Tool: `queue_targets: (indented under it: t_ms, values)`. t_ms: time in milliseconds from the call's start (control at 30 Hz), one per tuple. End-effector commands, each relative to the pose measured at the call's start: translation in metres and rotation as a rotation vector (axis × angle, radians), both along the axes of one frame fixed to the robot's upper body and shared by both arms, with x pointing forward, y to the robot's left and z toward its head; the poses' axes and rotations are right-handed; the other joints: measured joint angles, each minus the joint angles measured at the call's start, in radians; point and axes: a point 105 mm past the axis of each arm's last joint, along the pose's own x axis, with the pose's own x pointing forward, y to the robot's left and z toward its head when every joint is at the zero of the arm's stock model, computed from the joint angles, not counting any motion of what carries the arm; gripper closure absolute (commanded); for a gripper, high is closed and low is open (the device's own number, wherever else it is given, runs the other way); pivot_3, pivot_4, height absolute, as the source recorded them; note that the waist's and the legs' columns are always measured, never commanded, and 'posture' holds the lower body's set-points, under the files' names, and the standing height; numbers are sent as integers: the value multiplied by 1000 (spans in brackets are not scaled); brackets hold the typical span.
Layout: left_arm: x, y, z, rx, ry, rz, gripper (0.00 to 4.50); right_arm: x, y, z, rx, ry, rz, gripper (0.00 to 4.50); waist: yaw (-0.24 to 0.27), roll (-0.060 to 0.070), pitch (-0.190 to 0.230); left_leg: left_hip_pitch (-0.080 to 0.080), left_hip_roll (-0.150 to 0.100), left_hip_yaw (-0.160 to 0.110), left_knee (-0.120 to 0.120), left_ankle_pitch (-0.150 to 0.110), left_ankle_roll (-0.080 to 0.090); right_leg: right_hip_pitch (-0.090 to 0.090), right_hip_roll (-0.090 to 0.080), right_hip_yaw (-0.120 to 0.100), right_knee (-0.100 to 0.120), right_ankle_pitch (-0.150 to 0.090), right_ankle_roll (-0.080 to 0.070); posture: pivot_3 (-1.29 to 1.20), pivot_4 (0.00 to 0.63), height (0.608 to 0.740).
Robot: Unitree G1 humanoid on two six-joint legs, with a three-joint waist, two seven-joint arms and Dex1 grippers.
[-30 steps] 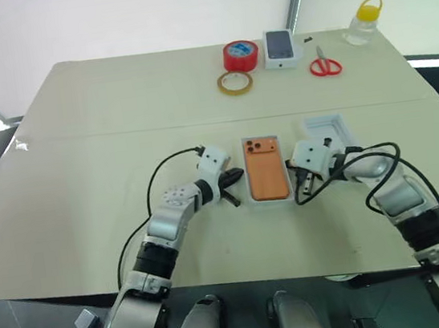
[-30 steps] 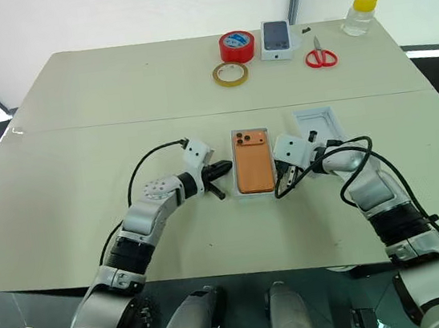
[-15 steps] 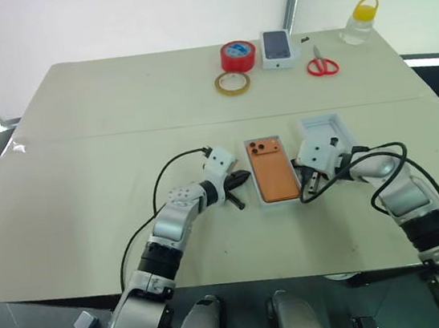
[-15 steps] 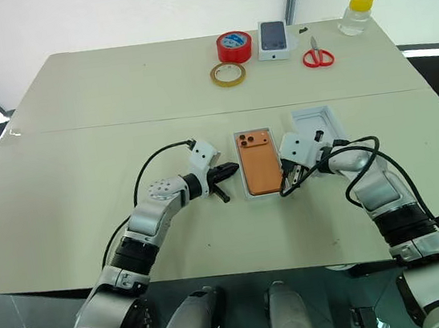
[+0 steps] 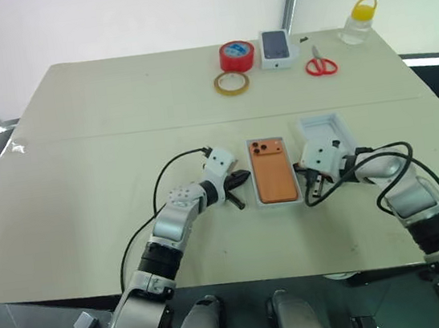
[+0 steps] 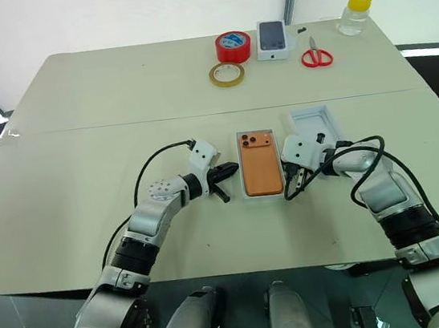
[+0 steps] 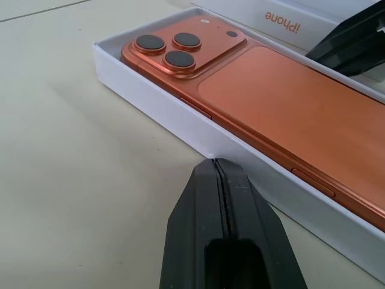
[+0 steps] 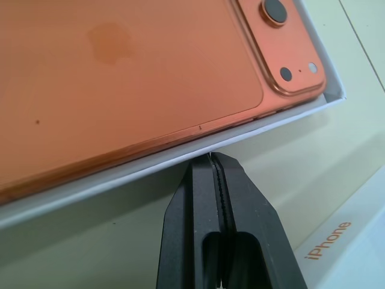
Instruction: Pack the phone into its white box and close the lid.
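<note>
Orange phone (image 5: 274,171) lying face-down in white box (image 7: 180,120), flanked by left gripper (image 7: 221,170) and right gripper (image 8: 212,162), both pinched closed, empty, tips at box walls; lid (image 5: 324,130) beyond right gripper.

Left gripper (image 7: 219,165) — fingers pressed together — tip just short of the white box (image 7: 198,129) wall. The phone (image 7: 289,108) lies inside, lenses toward 11 o'clock.

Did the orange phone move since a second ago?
Yes. The phone, lying in the white box, slid a little to the right, closer to the lid, which stayed put just beyond the right gripper.
</note>
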Motion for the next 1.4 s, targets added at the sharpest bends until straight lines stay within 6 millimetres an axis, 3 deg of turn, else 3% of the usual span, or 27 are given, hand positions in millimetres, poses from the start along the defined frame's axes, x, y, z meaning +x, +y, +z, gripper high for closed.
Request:
queue_targets:
  t_ms: [33, 167, 300, 433, 533, 667, 767, 900, 967, 1067, 1167, 1300, 1400]
  values:
    - [2, 7, 9, 1, -43, -1, 4479, 2, -3, 17, -34, -63, 21, 4500, 0, 0, 0, 0, 0, 0, 0, 0, 0, 0, 0, 0, 0, 0, 0, 0, 150, 740]
    - [11, 29, 19, -5, -53, 63, 4479, -1, -15, 32, 19, -54, -15, 4500, -5, 0, 0, 0, 0, 0, 0, 0, 0, 0, 0, 0, 0, 0, 0, 0, 150, 740]
    - [10, 37, 31, -18, -85, 71, 4479, -2, -29, 35, 18, -53, -63, 4500, -7, 0, 0, 0, 1, 0, 0, 0, 0, -1, 1, 0, 1, 0, 0, 0, 150, 740]
    - [5, 47, 40, -16, -115, 41, 4479, 13, -32, 45, 171, -78, -166, 4500, -10, 0, 0, 0, 1, 0, 0, 0, 0, -1, 1, 0, 1, 0, 0, 0, 150, 740]
    - [2, 60, 52, -35, -143, 15, 3598, 20, -31, 55, 217, -82, -202, 3133, -17, 0, 1, 0, 1, 0, 0, 0, 0, -1, 1, 1, 2, 0, 0, 0, 150, 740]
    - [-2, 81, 64, -31, -191, -21, 1576, 20, -28, 67, 308, -41, -237, 1050, -25, 1, 1, 0, 1, 0, 0, 0, 0, -1, 1, 1, 2, 0, 0, 0, 150, 740]
    - [-6, 91, 66, 3, -231, -59, 122, 18, -33, 69, 364, -12, -299, 1031, -24, 1, 1, 0, 1, 0, 0, 0, 0, -1, 0, 1, 1, 0, 0, 0, 150, 740]
    - [-10, 101, 73, -1, -298, -89, 122, 16, -30, 78, 533, -7, -412, 1031, -23, 1, 1, -1, 1, 0, 0, 0, 0, -2, 0, 1, 1, 0, 0, 0, 150, 740]
    - [-10, 106, 76, -13, -313, -82, 122, 18, -33, 89, 547, -126, -469, 1031, -24, 1, 1, -1, 1, 0, -1, 0, 0, -2, 0, 1, 1, 0, -1, 0, 150, 740]
    - [-9, 111, 80, -21, -363, -61, 122, 12, -30, 94, 641, -166, -507, 1031, -23, 1, 1, -1, 1, 0, -1, -2, 4, -2, 0, 1, 2, 0, -1, 0, 150, 740]
    - [-9, 113, 79, -24, -373, -54, 122, 11, -40, 99, 605, -331, -603, 1031, -23, 1, 1, -1, 1, 0, -1, -2, 4, -2, 0, 1, 1, 0, 0, 0, 150, 740]
    - [-8, 110, 75, -15, -357, -62, 122, 7, -26, 108, 784, -266, -596, 1031, -28, 1, 1, -1, 1, 0, -1, -2, 4, -3, 0, 2, 3, 0, -1, 0, 150, 740]
    - [-6, 106, 76, -28, -346, -74, 122, 5, -15, 103, 800, -180, -552, 1031, -28, 1, 1, -1, 1, 0, -1, -2, 4, -3, 0, 2, 3, 0, -1, 0, 150, 740]
